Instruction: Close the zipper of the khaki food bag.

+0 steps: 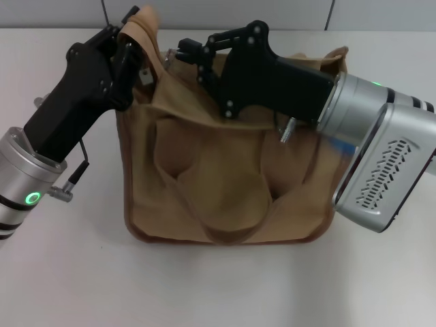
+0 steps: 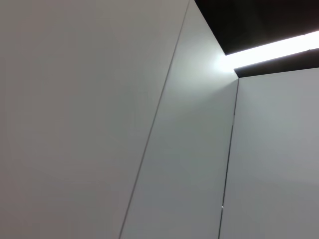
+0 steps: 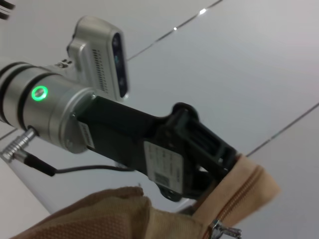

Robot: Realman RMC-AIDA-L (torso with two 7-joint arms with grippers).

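Note:
The khaki food bag (image 1: 225,184) stands on the white table. My left gripper (image 1: 139,51) is shut on the raised fabric end of the bag's top at its left corner; it also shows in the right wrist view (image 3: 219,164). My right gripper (image 1: 182,51) lies across the bag's top, its fingers together at the zipper near that same corner. The right wrist view shows the zipper (image 3: 240,195) running up into the held end, with the silver pull tab (image 3: 223,230) just below it. The rest of the zipper is hidden under my right arm.
A flat loop handle (image 1: 228,231) hangs down the bag's front. The white table (image 1: 68,272) surrounds the bag. A tiled wall (image 1: 381,13) stands behind. The left wrist view shows only wall panels (image 2: 99,124) and a light strip.

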